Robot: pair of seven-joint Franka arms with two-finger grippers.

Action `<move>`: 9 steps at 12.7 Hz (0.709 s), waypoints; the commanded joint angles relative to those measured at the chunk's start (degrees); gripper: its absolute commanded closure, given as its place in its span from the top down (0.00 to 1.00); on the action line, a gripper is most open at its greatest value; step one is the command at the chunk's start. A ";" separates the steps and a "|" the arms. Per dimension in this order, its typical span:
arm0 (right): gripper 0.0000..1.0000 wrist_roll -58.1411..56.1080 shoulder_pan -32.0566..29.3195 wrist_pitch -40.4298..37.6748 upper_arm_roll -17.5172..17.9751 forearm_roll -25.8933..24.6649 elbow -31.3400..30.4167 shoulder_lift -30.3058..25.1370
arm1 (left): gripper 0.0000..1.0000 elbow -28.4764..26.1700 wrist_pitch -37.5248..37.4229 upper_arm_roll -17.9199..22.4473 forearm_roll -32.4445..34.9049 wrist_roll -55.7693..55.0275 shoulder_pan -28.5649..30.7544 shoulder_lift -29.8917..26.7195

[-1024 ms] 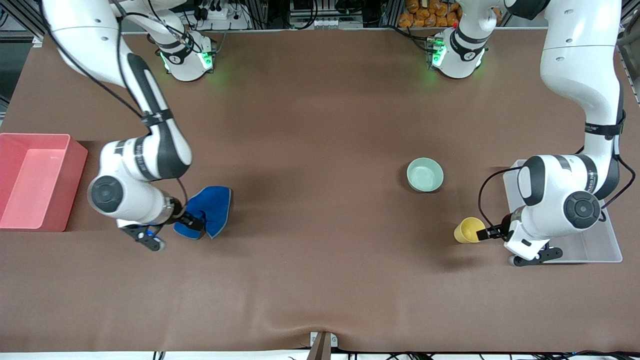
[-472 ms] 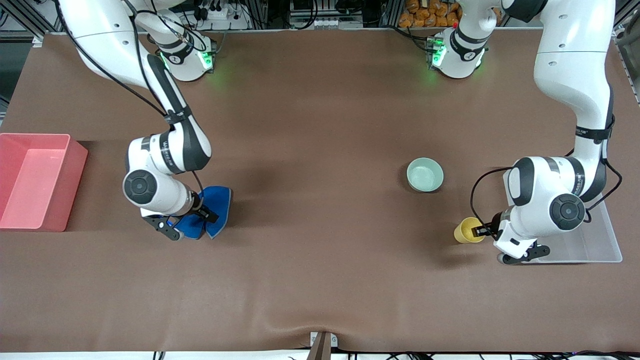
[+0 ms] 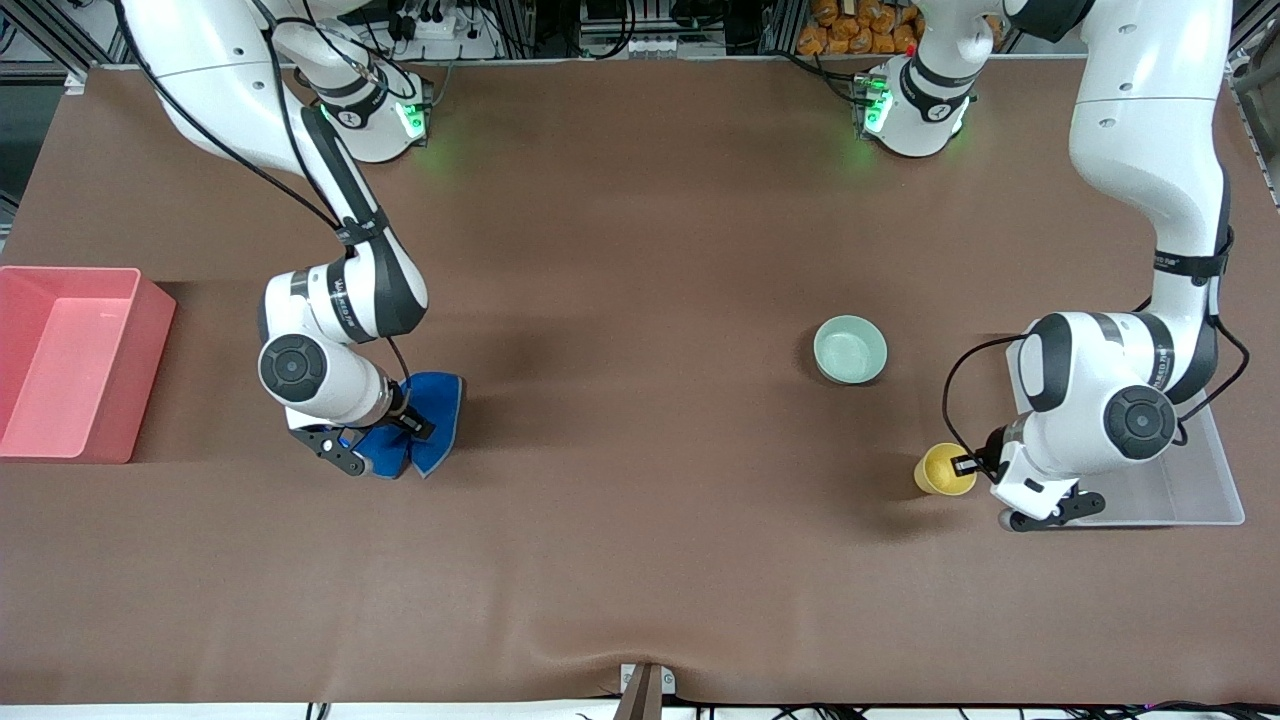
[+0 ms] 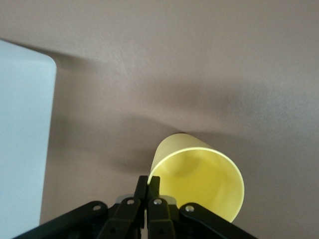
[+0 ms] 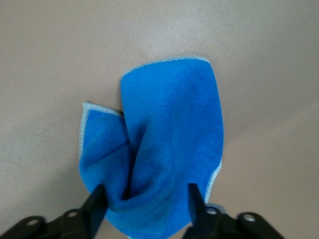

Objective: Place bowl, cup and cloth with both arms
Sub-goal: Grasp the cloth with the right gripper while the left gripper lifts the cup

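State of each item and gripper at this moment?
cup: rim pinched by left gripper.
cloth: bunched on the table, between the open fingers of right gripper.
bowl: upright, empty, untouched.
red bin: empty.
clear tray: under left arm.

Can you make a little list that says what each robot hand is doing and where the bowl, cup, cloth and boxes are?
left gripper: shut on the cup rim, beside the clear tray
right gripper: open, fingers either side of the bunched cloth
bowl: alone on the table, farther from the front camera than the cup, untouched
cloth: crumpled on the table toward the right arm's end
pink bin: at the right arm's end of the table
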 commanded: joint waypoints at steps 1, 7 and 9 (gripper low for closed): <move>0.19 1.91 1.39 0.99 -0.74 -2.76 -2.05 -1.86 | 0.00 1.13 -5.13 0.49 0.19 -1.01 0.75 -4.29; 0.00 1.13 1.30 0.82 -0.74 -2.94 -1.27 -2.38 | 0.00 6.59 -16.03 0.40 0.37 4.95 8.04 -8.69; 0.00 -0.01 1.30 -0.15 -0.65 -2.94 0.84 -2.38 | 0.00 7.82 -17.28 0.49 0.37 10.91 12.33 -9.22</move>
